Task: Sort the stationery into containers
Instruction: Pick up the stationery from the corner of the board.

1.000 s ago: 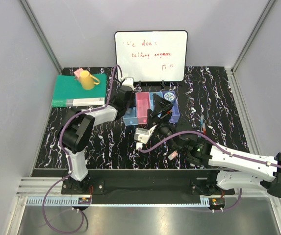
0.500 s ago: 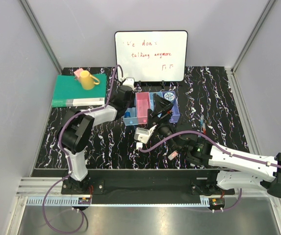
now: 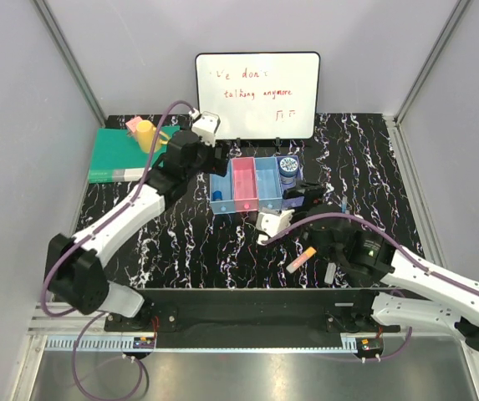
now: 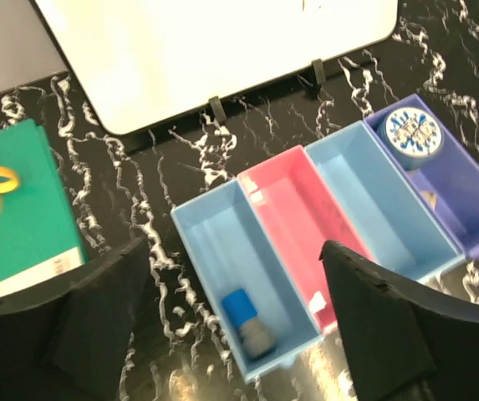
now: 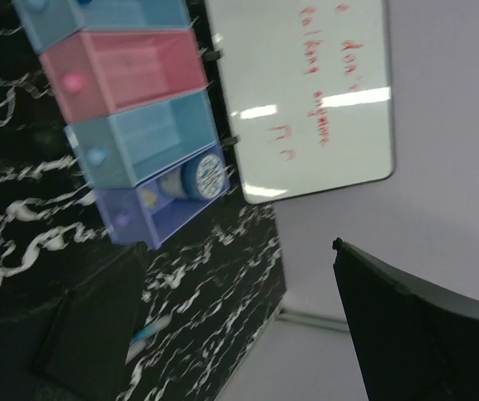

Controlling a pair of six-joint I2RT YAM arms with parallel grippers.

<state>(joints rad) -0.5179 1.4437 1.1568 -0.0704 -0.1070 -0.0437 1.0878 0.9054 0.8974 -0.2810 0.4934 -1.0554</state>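
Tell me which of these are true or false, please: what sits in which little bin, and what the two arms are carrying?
1. The patterned roll lies in the purple bin. True.
2. The pink bin holds a blue-capped marker. False: the blue-capped marker is in the leftmost blue bin.
3. The left fingers carry a pen. False: nothing is between them.
4. An orange marker lies on the table. True.
5. The yellow mug stands on the whiteboard. False: on the green book.

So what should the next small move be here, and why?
Probably raise the right gripper and draw it away to the right. Both grippers look open and empty, and the left gripper hangs over the bins.
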